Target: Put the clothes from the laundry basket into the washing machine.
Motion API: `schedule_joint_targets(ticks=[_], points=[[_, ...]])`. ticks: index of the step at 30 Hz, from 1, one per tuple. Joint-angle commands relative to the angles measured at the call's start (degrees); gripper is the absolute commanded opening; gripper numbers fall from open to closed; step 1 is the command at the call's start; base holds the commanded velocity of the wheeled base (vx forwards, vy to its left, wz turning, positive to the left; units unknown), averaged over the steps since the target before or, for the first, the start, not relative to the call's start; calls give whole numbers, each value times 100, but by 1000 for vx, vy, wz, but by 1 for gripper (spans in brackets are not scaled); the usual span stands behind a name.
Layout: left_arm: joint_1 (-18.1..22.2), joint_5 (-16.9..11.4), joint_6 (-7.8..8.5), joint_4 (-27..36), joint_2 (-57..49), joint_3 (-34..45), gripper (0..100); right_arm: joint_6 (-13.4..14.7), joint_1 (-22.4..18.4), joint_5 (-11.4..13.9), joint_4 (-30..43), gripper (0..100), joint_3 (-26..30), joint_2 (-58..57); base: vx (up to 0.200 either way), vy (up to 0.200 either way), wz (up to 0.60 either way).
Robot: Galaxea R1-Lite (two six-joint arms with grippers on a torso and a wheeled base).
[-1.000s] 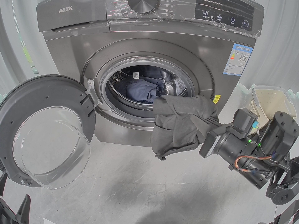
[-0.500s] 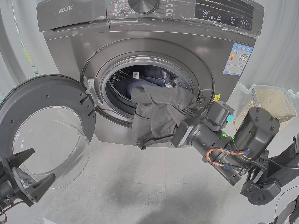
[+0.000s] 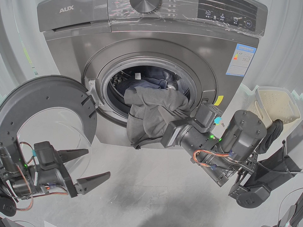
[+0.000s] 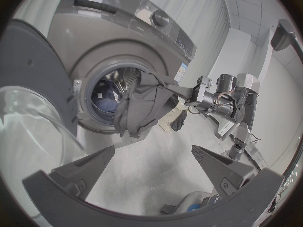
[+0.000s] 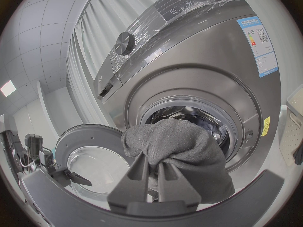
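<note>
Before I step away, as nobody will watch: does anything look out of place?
A dark garment droops over the laundry basket rim. The grey garment, in the jaws of the right gripper, dangles below the washing machine opening.

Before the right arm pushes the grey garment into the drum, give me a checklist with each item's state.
1. Right pincer shut on the dark grey cloth garment: ok.
2. Round grey washer door with clear window swung open: ok.
3. Drum mouth unblocked, navy clothes lying inside behind the rim: ok.
4. Garment fully past the rim: not ok, its lower part hangs outside below it.
5. Open left pincer apart from the garment, low by the door: ok.
6. Cream perforated plastic basket emptied: not ok, a dark cloth drapes over its edge.
</note>
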Motion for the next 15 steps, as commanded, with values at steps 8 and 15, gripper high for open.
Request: schedule_joint_targets(ticks=[8,15], points=[[-442,47,-232,-951,2307,-487,100,-6,7,1,-105,0,-18,59,0,0,0],[-433,47,-566,-1189,2851,-882,100,-15,16,10,-114,0,0,59,0,0,0]])
